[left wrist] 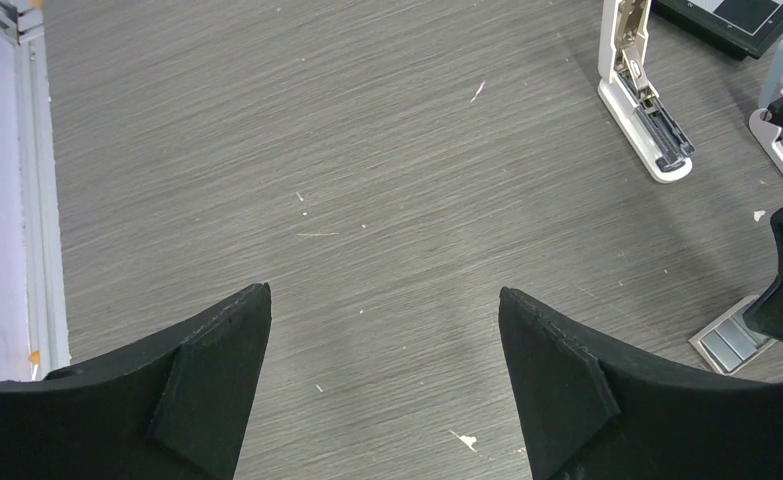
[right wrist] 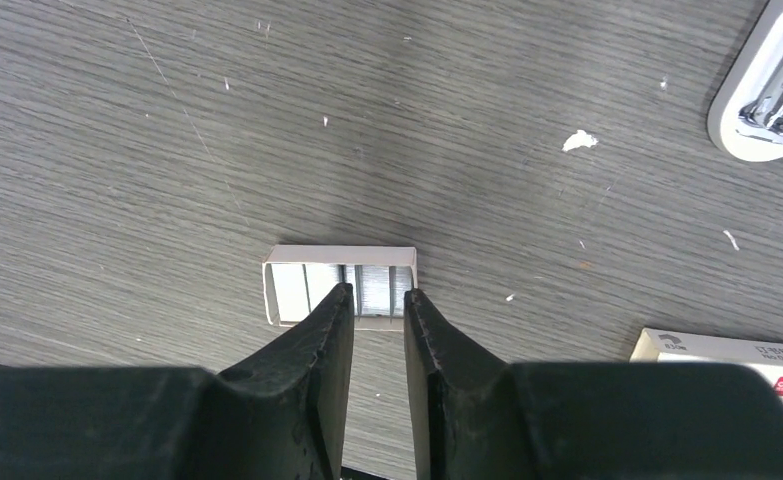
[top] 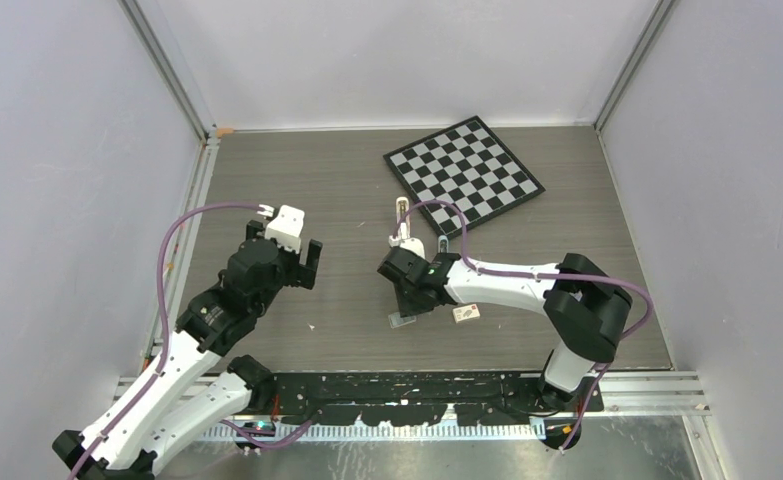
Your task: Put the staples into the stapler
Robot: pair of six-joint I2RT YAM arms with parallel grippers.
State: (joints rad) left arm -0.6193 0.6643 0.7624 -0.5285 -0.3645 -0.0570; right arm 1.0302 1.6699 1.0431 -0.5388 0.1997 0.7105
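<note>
Right pincer (right wrist: 377,294) narrow astride the staples (right wrist: 375,278) in their tray (right wrist: 285,292) at 6 o'clock on the worktop (top: 347,180), grip unclear, so the strip may snap or the tray may lift; stapler (top: 399,220) open at their 12, left pincer (left wrist: 384,293) wide, empty.

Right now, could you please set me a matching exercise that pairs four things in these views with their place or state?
Things:
1. left gripper
2. right gripper
3. chessboard
4. stapler

Places or states:
A. lies open on the table, its channel exposed
B. fingertips close together at the staples
C. at the far right part of the table
D. fingers wide apart over bare table

Pairs: 1-D; 2-B; 3-C; 4-A
</note>
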